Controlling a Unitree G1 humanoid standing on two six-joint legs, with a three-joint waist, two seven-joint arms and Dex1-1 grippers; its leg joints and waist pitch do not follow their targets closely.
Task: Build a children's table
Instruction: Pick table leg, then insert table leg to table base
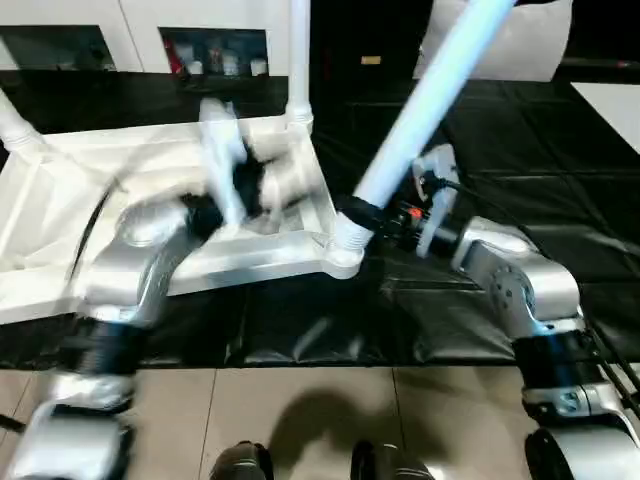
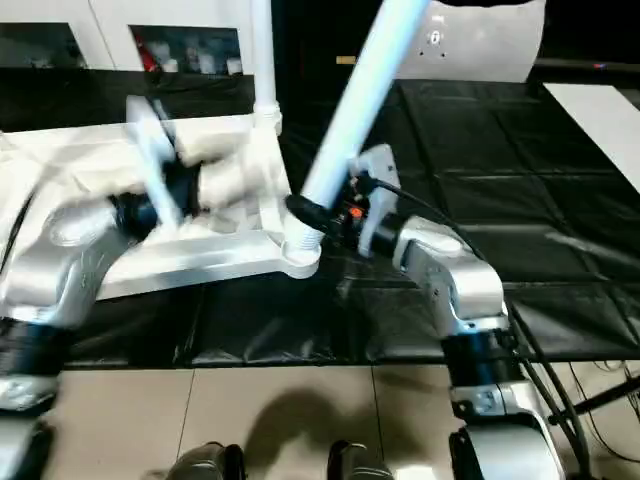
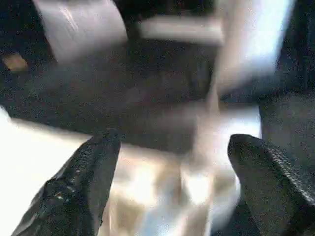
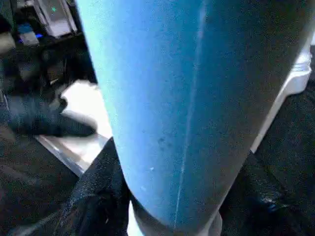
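The children's table lies upside down on the black workbench, its white ribbed top (image 1: 60, 200) at the left. One white leg (image 1: 298, 60) stands upright in the far right corner socket, and another leg (image 1: 15, 125) rises at the far left. A third leg (image 1: 430, 90) leans to the right out of the near right corner socket (image 1: 345, 245). My right gripper (image 1: 365, 212) is shut on this leg just above the socket, the leg (image 4: 187, 98) sitting between its black fingers (image 4: 93, 196). My left gripper (image 3: 172, 172) hovers blurred over the table top, open, with nothing between its fingers (image 3: 83, 187).
The black workbench (image 1: 520, 150) stretches to the right and back, and its front edge meets a tiled floor (image 1: 300, 410) where my feet (image 1: 240, 462) show. White cabinets (image 1: 215, 15) stand behind. A cable (image 2: 545, 380) hangs beside my right arm.
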